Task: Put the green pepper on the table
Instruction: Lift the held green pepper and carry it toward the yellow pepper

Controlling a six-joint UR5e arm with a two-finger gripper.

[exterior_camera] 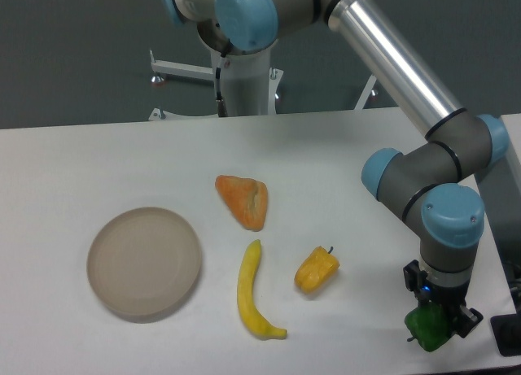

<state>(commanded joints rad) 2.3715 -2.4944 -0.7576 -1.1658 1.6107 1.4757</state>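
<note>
Green pepper (426, 329) was clamped in end effector (434, 324), low over table (342, 172) near its right front corner.
</note>
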